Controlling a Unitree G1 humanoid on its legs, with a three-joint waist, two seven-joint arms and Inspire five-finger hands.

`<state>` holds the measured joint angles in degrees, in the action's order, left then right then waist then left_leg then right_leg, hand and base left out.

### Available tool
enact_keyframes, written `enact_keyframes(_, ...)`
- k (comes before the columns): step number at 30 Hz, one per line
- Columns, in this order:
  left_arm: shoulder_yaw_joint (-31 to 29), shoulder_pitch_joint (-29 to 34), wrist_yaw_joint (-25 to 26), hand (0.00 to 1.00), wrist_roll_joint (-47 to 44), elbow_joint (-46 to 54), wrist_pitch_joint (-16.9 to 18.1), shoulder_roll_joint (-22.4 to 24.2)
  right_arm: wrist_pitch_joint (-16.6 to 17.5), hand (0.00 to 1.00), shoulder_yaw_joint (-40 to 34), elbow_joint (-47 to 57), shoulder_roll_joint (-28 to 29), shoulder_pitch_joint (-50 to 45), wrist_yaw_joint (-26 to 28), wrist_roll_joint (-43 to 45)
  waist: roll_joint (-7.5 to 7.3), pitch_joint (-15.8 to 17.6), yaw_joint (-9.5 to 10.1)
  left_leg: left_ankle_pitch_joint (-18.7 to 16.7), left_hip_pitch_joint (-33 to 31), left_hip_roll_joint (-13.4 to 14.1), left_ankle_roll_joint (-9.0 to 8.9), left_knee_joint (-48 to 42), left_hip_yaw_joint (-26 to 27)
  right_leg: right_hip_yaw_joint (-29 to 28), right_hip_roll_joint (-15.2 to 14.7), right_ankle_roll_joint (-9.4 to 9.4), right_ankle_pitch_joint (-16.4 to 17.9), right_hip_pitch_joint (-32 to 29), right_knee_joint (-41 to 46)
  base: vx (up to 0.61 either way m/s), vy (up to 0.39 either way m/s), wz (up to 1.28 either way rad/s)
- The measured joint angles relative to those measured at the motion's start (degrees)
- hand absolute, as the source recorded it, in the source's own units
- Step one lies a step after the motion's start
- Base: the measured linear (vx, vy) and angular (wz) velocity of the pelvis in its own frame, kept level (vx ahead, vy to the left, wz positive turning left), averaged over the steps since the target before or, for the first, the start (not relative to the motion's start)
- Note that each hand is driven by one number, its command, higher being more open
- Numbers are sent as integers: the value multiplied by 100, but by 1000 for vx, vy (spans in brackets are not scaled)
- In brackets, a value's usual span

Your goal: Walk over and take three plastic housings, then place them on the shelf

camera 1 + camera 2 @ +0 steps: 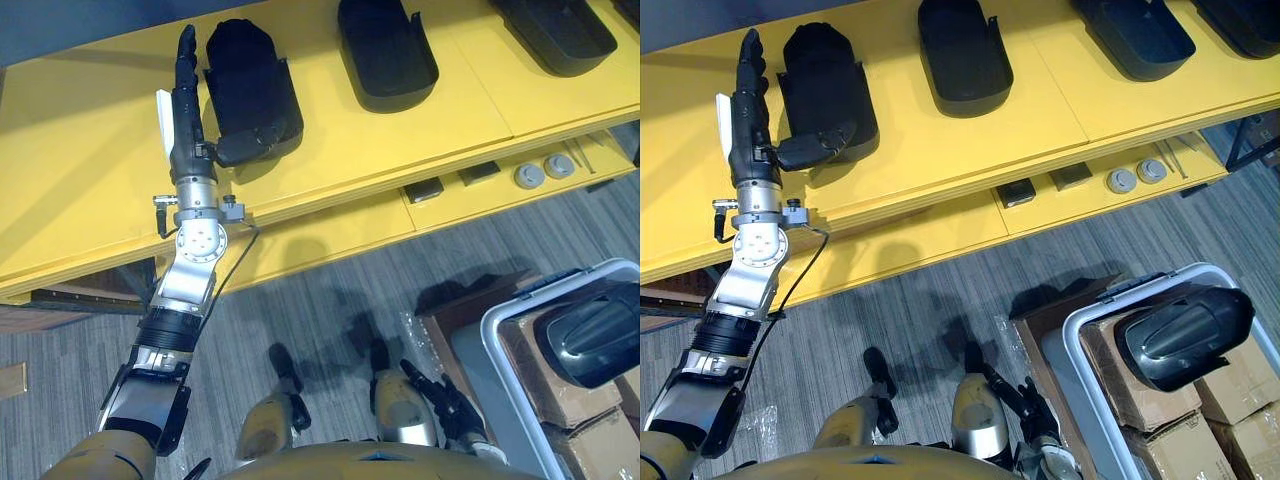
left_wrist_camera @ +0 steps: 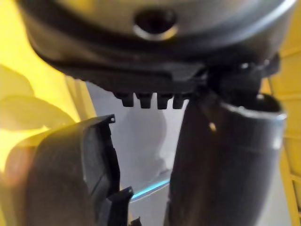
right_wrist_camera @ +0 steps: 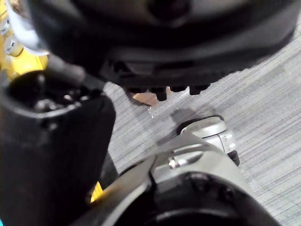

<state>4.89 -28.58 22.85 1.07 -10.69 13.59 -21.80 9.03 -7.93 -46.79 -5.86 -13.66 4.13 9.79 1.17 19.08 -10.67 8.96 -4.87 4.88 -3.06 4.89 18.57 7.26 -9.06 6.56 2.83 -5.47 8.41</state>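
Your left hand (image 1: 188, 125) was laid out on the yellow shelf (image 1: 90, 170) at about 11 o'clock in the head view. The fingers were straight and pointed toward 12, and the thumb (image 1: 250, 143) was swung out toward 3, lying across the near end of the left housing (image 1: 250, 80). So the hand was wide open, touching the housing but not curled round it. The left wrist view showed the same thing: thumb on one side, the housing's open wall beside it, yellow shelf behind.

The left housing sat flat on the shelf just beside your fingers on their 3 o'clock side. A second housing (image 1: 385, 45) was at 12 and a third housing (image 1: 555, 30) at about 1 to 2, each well apart from the next. The right eye view caught a fourth housing (image 1: 1250, 18) at the far 2 o'clock corner.

One more, the bin housing (image 1: 1185, 335), was down at 4 o'clock in a grey-rimmed bin (image 1: 1160, 280), lying on top of cardboard boxes (image 1: 1230, 395).

Your right hand (image 1: 445, 395) hung low at about 5 o'clock over the grey floor (image 1: 940, 290), fingers loose and spread, holding nothing.

On the lower shelf (image 1: 940, 235), at about 2 o'clock, were two round grey discs (image 1: 1122, 181) side by side.
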Motion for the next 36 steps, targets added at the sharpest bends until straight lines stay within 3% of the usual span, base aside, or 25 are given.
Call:
enact_keyframes(10, 52, -41, -870, 100, -97, -7, 61, -404, -78, 100, -60, 39, -39, 2, 4, -5, 102, 115, 62, -19, 63, 7, 2, 3, 62, -94, 9, -2, 4, 0, 42, 1, 9, -4)
enact_keyframes(19, -155, 571, -1211, 100, 59, 1220, 741, -649, -78, 100, -251, -27, -47, 28, 4, -11, 194, 189, 130, -6, 87, -16, 17, 0, -42, 21, -16, -10, 17, 88, 37, 22, 9, 5)
enact_keyframes(27, -412, 1133, -1201, 100, 1301, 1357, 593, -689, -84, 100, -396, -80, -60, 89, -52, -10, 374, 237, 165, -39, 94, -28, -27, 3, -158, 123, -33, -5, 36, 152, 36, -3, 16, 6)
enact_keyframes(36, -410, 1304, -1007, 100, 1538, 1348, 191, -846, -88, 100, -448, -89, -61, 102, -63, 0, 424, 228, 211, 13, 18, -44, 31, -1, -186, 168, -47, -4, 35, 98, 30, 19, 7, 2)
